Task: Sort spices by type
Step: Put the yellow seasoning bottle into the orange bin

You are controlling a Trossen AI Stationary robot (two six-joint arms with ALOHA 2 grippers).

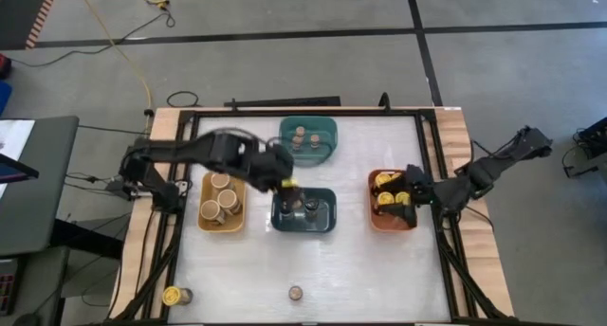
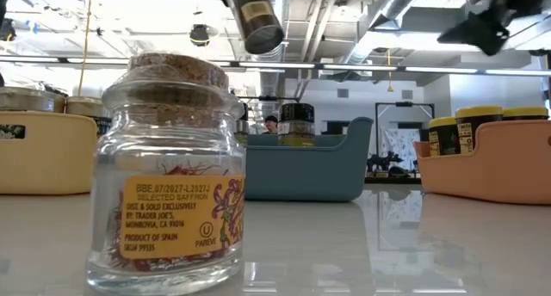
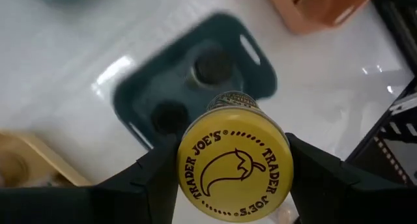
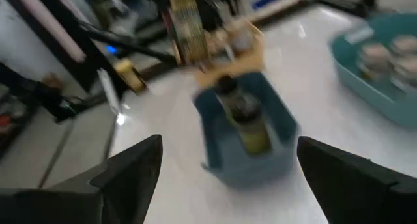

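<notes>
My left gripper (image 1: 286,187) hovers over the dark-blue bin (image 1: 303,212), shut on a yellow-lidded spice jar (image 3: 234,164) that also shows high up in the low view (image 2: 258,21). Two dark-lidded jars (image 3: 212,66) stand in that bin. My right gripper (image 4: 228,152) is open with nothing between its fingers, above the orange bin (image 1: 392,222), which holds yellow-lidded jars (image 1: 385,182). A cork-topped saffron jar (image 2: 172,167) and a yellow-lidded jar (image 1: 173,295) stand loose near the table's near edge. My left gripper pinches the jar between its two fingers at the sides of the yellow lid (image 3: 186,168). The fingers (image 3: 140,185) slant steeply down from above, the lid's top faces back toward the wrist, and the body reaches on past the fingertips. The jar hangs tilted, clear of the bin.
The teal bin (image 1: 308,155) at the far middle holds small brown-topped jars. The yellow bin (image 1: 207,189) at left holds wide tan-topped jars. Bare white table lies between the bins and the near edge.
</notes>
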